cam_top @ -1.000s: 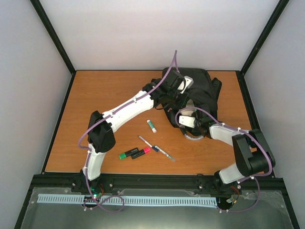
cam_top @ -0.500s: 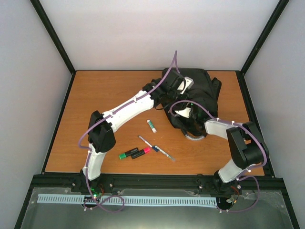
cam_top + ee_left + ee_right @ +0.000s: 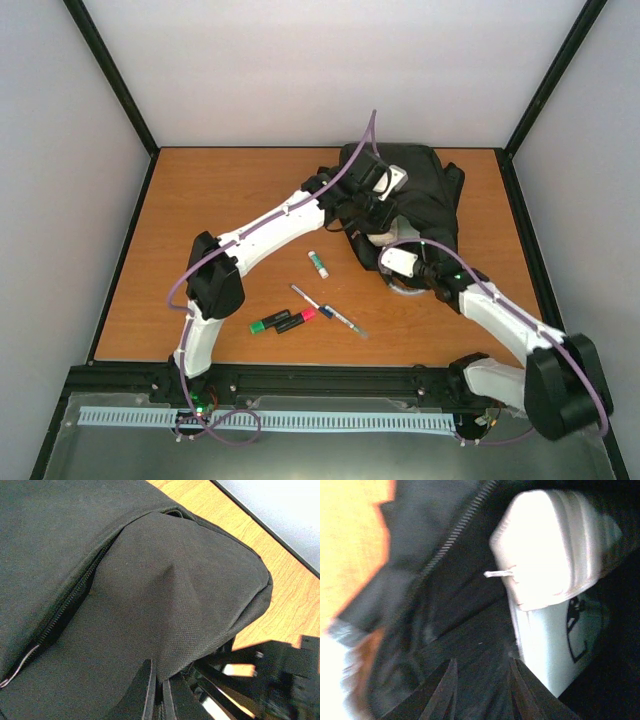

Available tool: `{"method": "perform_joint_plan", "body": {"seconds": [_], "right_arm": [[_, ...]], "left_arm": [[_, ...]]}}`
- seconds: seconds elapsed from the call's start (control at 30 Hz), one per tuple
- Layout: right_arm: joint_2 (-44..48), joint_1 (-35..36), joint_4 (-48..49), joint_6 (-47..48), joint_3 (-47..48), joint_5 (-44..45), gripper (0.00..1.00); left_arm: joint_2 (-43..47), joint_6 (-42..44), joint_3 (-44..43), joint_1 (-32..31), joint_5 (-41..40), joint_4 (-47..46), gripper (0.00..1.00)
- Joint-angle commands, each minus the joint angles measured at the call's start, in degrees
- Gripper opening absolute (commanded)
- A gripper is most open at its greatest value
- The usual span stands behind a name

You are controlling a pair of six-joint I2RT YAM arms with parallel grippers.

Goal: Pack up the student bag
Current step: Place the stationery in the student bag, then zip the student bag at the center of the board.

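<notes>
Student bag lying on the wooden table, with both grippers at it. Left gripper: fingers pinched together on a peaked fold of the bag's black fabric, the zip ahead and to their left. Right gripper: fingers parted, nothing between them. A cream pencil case lies beyond the fingertips inside the bag's opening, with a flat white item just beside it.

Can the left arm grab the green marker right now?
Probably not yet. The left gripper is shut on a fold of the student bag, so it would have to let go first. The green marker itself lies bare on the table, nothing covering it.
</notes>
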State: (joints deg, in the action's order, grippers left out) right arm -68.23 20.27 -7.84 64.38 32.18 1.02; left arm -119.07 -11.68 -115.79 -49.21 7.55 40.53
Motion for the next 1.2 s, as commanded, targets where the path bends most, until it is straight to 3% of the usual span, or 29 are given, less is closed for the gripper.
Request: {"method": "perform_joint_plan", "body": {"seconds": [0.0, 0.23, 0.37, 0.5, 0.6, 0.7, 0.73, 0.77, 1.1, 1.17], "right_arm": [[8.8, 0.5, -18.5, -4.6, -0.6, -7.1, 0.31], [21.1, 0.4, -30.4, -13.7, 1.7, -11.2, 0.33], [27.2, 0.3, -32.6, -20.9, 5.6, -13.3, 0.33], [29.7, 0.1, -30.2, -30.4, 10.8, -12.1, 0.46], [28.8, -0.5, -26.4, -36.7, 13.5, -9.4, 0.61], [26.7, -1.2, -22.1, -40.8, 14.5, -6.8, 0.85], [25.7, -1.6, -21.3, -41.5, 14.9, -6.7, 0.96], [24.1, -2.0, -21.0, -42.0, 15.6, -6.8, 1.0], [7.4, -5.3, -20.4, -43.1, 17.0, -20.0, 1.0], [4.7, -5.3, -20.3, -42.8, 17.3, -21.1, 0.96]], "left_arm": [[-1.3, 1.1, -1.8, 0.4, 1.1, -0.6, 0.02], [-3.8, 0.7, 1.1, 0.4, 2.6, -0.7, 0.03], [-4.2, 0.5, 4.0, 0.5, 3.5, -2.1, 0.03], [-4.4, -0.4, 8.2, 0.4, 5.8, -3.6, 0.09], [-3.6, -1.1, 11.6, 0.4, 8.3, -5.2, 0.24], [-0.5, -1.2, 15.1, 0.3, 8.8, -6.6, 0.5], [1.8, -1.1, 16.4, 0.3, 8.5, -7.2, 0.72], [3.5, -0.9, 17.8, 0.3, 7.8, -7.8, 0.97], [21.8, -3.7, 35.2, 0.3, -11.1, -11.3, 1.0], [24.0, -4.6, 38.4, 0.3, -13.8, -11.7, 1.0]]}}
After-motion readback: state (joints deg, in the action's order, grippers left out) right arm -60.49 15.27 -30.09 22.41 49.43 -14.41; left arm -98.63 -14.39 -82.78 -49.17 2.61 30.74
